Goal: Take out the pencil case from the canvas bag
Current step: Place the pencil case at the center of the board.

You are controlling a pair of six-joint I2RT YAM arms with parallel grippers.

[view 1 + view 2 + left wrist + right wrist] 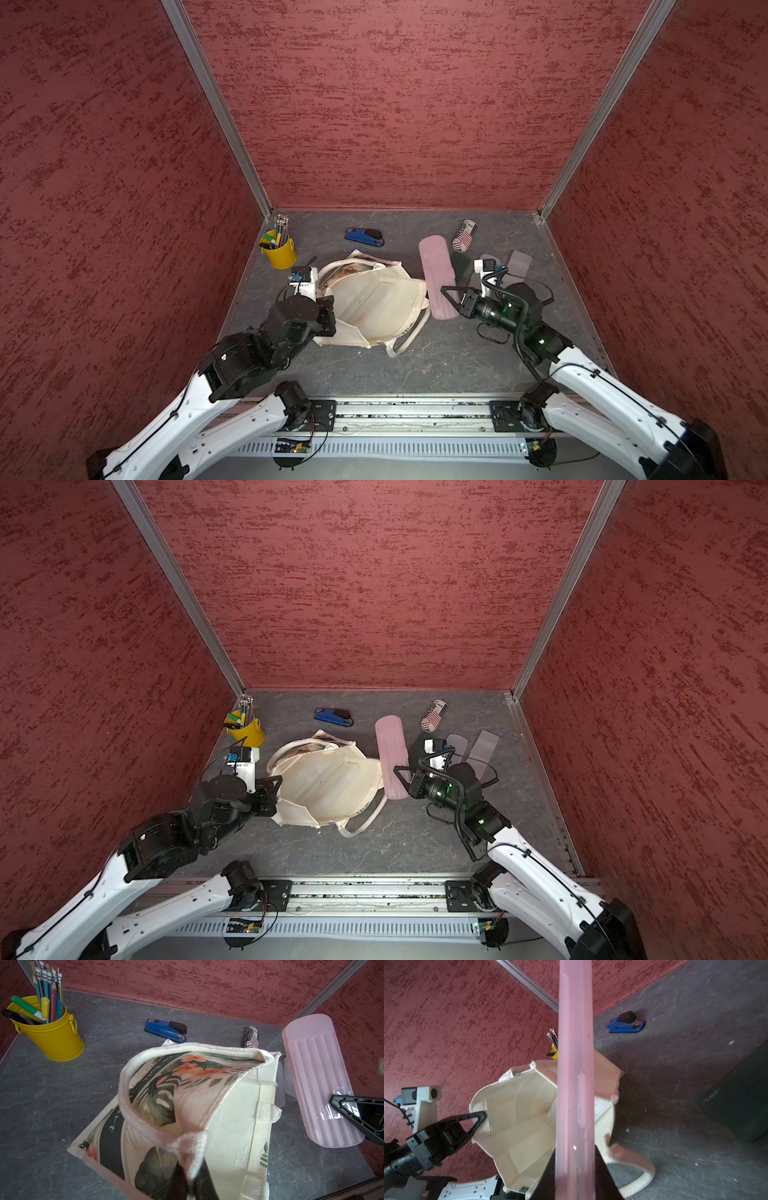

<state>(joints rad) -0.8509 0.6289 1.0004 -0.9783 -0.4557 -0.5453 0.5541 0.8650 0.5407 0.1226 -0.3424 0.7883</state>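
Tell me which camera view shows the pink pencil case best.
The left wrist view: the pencil case is close, sharp and nearly whole, its ribbed face towards the camera. Both top views show the case at full length, but small. The right wrist view shows it only as a blurred, edge-on pink strip.

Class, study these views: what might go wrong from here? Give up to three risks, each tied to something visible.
1. The right gripper grips the pink pencil case near one end; it may pivot or slip out.
2. The left gripper pinches only the rim of the canvas bag, which may sag or slip free.
3. The case is close to the canvas bag; swinging could knock it.
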